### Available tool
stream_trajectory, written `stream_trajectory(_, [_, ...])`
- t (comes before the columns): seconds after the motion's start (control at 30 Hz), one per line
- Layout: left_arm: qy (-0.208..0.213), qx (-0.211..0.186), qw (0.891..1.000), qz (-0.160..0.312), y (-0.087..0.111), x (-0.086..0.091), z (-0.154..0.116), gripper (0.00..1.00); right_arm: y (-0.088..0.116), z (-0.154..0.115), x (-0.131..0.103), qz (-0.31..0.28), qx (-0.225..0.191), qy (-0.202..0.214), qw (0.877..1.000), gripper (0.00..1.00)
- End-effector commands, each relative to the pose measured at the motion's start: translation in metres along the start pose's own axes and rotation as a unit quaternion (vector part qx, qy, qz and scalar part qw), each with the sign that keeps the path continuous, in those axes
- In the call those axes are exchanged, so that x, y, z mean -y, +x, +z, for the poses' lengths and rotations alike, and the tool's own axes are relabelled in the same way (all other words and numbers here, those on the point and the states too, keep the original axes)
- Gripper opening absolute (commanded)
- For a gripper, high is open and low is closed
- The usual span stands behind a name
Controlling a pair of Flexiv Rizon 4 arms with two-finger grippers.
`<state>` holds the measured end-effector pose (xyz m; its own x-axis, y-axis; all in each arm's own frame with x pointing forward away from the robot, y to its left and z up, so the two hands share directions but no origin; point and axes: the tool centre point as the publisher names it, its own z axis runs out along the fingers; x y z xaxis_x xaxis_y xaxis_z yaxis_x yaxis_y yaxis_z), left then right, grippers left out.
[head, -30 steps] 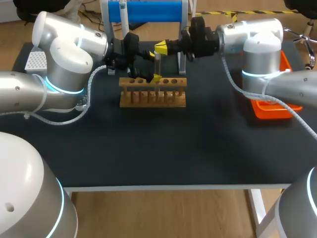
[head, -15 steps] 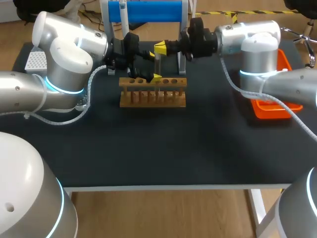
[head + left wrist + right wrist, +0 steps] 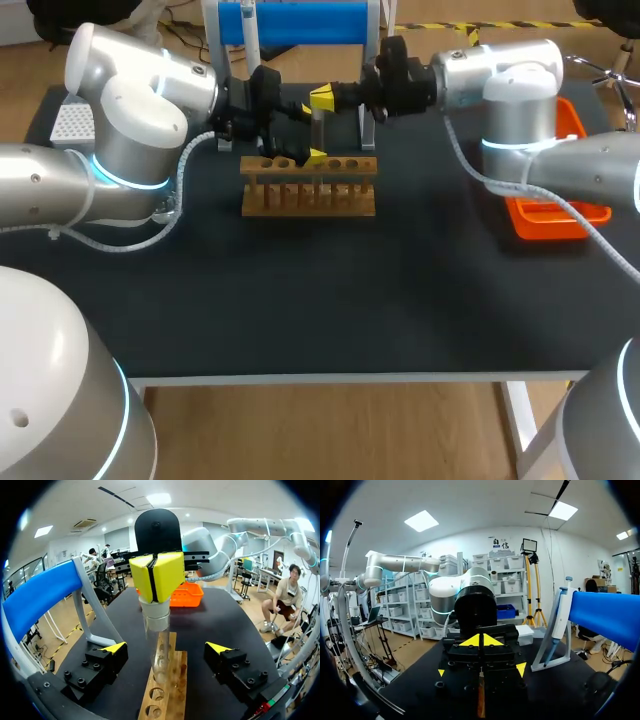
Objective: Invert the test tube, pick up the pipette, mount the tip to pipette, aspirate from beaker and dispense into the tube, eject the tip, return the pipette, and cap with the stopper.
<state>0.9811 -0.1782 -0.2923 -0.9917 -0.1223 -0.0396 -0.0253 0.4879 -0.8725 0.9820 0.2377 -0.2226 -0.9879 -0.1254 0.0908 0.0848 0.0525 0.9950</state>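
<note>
Test tube (image 3: 158, 650), clear glass cylinder, upright at our slatted wooden rack (image 3: 166, 692) near table (image 3: 300, 300) far edge, top pressed down by right gripper (image 3: 156, 575); left gripper (image 3: 165, 649) spread.

Right gripper (image 3: 156, 576) clamped tight, left gripper (image 3: 167, 648) spread wide

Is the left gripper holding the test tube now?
No, the left gripper stands wide open, a finger on each side of the test tube, which the right gripper presses down on at its top.
</note>
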Motion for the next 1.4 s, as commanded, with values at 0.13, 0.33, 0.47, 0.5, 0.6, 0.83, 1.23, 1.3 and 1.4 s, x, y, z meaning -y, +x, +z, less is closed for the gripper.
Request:
stream_trajectory(0.13, [-0.001,0.000,1.000,0.000,0.000,0.000,-0.001,1.00,-0.002,0.000,0.011,0.006,-0.001,0.003,1.000,0.00])
stream_trajectory(0.33, [-0.001,0.000,1.000,0.000,0.000,0.000,-0.001,1.00,-0.003,0.000,0.010,0.007,0.000,0.002,1.000,0.00])
stream_trajectory(0.47, [-0.001,0.000,1.000,0.000,0.000,0.000,-0.001,1.00,-0.004,-0.002,-0.001,0.000,-0.001,-0.008,1.000,0.00])
stream_trajectory(0.5, [-0.001,0.000,1.000,0.000,0.000,0.000,-0.001,1.00,-0.004,-0.003,-0.004,-0.002,-0.001,-0.009,1.000,0.00])
stream_trajectory(0.6, [-0.001,0.000,1.000,0.000,0.000,0.000,-0.001,1.00,-0.004,-0.005,-0.013,-0.009,-0.001,-0.017,1.000,0.00])
stream_trajectory(0.83, [-0.001,0.000,1.000,0.000,0.000,0.000,-0.001,1.00,0.004,-0.012,-0.032,-0.025,-0.001,-0.012,1.000,0.28])
stream_trajectory(1.23, [-0.001,0.000,1.000,0.000,0.000,0.000,-0.001,1.00,0.034,-0.054,-0.040,-0.070,0.024,0.072,0.995,1.00])
stream_trajectory(1.3, [-0.001,0.000,1.000,0.000,0.000,0.000,-0.001,1.00,0.039,-0.062,-0.035,-0.067,0.027,0.082,0.994,1.00])
stream_trajectory(1.4, [-0.001,0.000,1.000,0.000,0.000,0.000,-0.001,1.00,0.044,-0.074,-0.025,-0.065,0.035,0.099,0.992,1.00])
